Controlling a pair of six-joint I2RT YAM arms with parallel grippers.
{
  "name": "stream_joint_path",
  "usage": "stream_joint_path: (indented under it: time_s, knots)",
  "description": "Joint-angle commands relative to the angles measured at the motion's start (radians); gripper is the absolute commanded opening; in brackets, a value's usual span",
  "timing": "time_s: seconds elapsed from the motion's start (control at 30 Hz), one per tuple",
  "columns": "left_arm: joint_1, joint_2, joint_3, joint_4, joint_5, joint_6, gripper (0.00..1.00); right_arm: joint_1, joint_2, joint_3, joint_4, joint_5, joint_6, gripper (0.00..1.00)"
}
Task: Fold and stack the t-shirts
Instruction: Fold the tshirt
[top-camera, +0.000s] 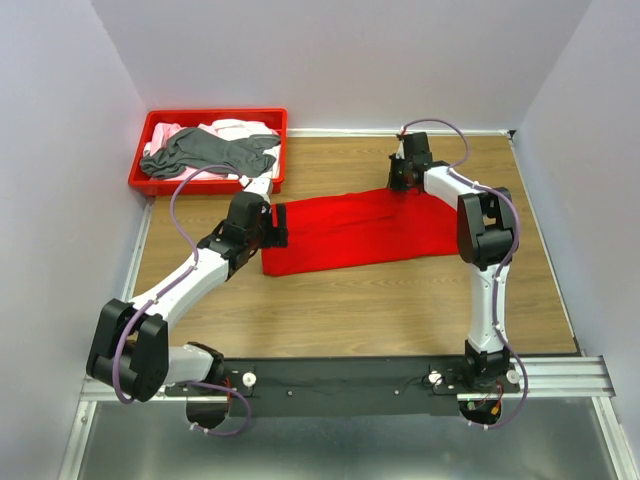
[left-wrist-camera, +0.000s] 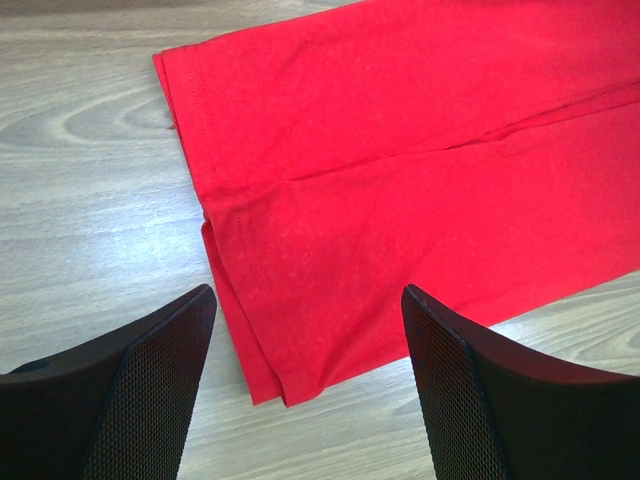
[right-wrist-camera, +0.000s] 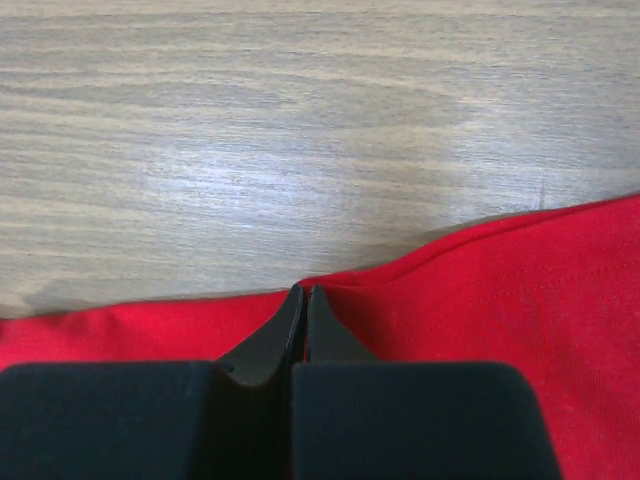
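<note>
right gripper pinches the red t-shirt at its 12 o'clock edge; left gripper hovers spread wide over its 9 o'clock end

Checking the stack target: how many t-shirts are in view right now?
3. A red t-shirt spread on the table; a dark grey t-shirt heaped in the red tray; pale pink cloth under it, possibly more than one shirt.

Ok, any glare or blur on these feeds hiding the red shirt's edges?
Left wrist view: glare on the table beside the red t-shirt, hem sharp. Right wrist view: sheen on the table, right gripper close and soft-focused. Top view: even light, no glare.
</note>
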Motion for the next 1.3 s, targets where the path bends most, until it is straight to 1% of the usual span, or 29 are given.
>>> stream_joint_path:
  time_s: [0.0, 0.13, 0.33, 0.53, 0.57, 0.6, 0.63, 0.73, 0.77, 0.8, 0.87, 0.9, 0.93, 0.97, 1.03, 1.07, 1.13, 1.2, 1.27]
  knots:
    - [0.005, -0.003, 0.004, -0.005, -0.026, 0.008, 0.83, 0.007, -0.028, 0.008, -0.006, -0.007, -0.012, 0.03]
    - [0.005, -0.003, 0.004, -0.008, -0.028, 0.008, 0.83, 0.007, -0.065, 0.005, -0.007, -0.048, -0.007, 0.03]
    - [0.005, -0.005, 0.004, -0.008, -0.026, 0.008, 0.83, 0.012, -0.062, 0.013, -0.007, -0.128, 0.007, 0.04]
    - [0.005, 0.003, 0.004, -0.008, -0.020, 0.008, 0.83, 0.012, -0.027, -0.001, -0.006, -0.183, 0.023, 0.09]
    - [0.005, 0.005, 0.002, -0.008, -0.016, 0.008, 0.83, 0.012, -0.024, -0.006, -0.009, -0.197, 0.028, 0.20]
    - [0.005, 0.009, 0.004, -0.009, -0.013, 0.010, 0.83, 0.013, -0.030, -0.009, -0.009, -0.203, 0.031, 0.27]
    - [0.005, 0.012, 0.005, -0.006, -0.006, 0.010, 0.83, 0.013, -0.040, -0.015, -0.009, -0.210, 0.034, 0.35]
    - [0.005, 0.021, 0.004, -0.003, 0.016, 0.010, 0.83, 0.013, -0.128, -0.066, -0.009, -0.174, 0.059, 0.45]
    - [0.003, 0.028, 0.004, -0.003, 0.026, 0.010, 0.83, 0.012, -0.160, -0.082, -0.011, -0.129, 0.075, 0.49]
    - [0.003, 0.044, 0.014, -0.005, 0.033, 0.017, 0.83, 0.007, -0.219, -0.128, -0.012, -0.102, 0.085, 0.50]
    - [-0.003, 0.064, 0.039, -0.019, 0.050, 0.022, 0.83, -0.007, -0.292, -0.183, -0.015, -0.029, 0.131, 0.53]
    - [-0.004, 0.078, 0.056, -0.029, 0.053, 0.025, 0.83, -0.020, -0.325, -0.222, -0.015, -0.016, 0.154, 0.53]
    - [-0.007, 0.103, 0.092, -0.049, 0.050, 0.030, 0.82, -0.055, -0.396, -0.297, -0.015, -0.007, 0.178, 0.53]
    - [-0.013, 0.118, 0.115, -0.060, 0.047, 0.033, 0.83, -0.080, -0.427, -0.344, -0.015, 0.005, 0.235, 0.52]
    - [-0.013, 0.176, 0.180, -0.094, 0.043, 0.036, 0.83, -0.163, -0.496, -0.429, -0.014, -0.012, 0.286, 0.52]
    - [-0.015, 0.202, 0.200, -0.104, 0.038, 0.041, 0.83, -0.192, -0.552, -0.513, -0.014, -0.036, 0.313, 0.52]
    - [-0.018, 0.283, 0.253, -0.144, 0.038, 0.047, 0.83, -0.268, -0.623, -0.614, -0.012, -0.071, 0.339, 0.52]
    - [-0.021, 0.354, 0.286, -0.169, 0.046, 0.050, 0.82, -0.306, -0.657, -0.667, -0.014, -0.081, 0.339, 0.52]
    - [-0.023, 0.386, 0.290, -0.199, 0.069, 0.050, 0.82, -0.356, -0.691, -0.708, -0.014, -0.069, 0.343, 0.51]
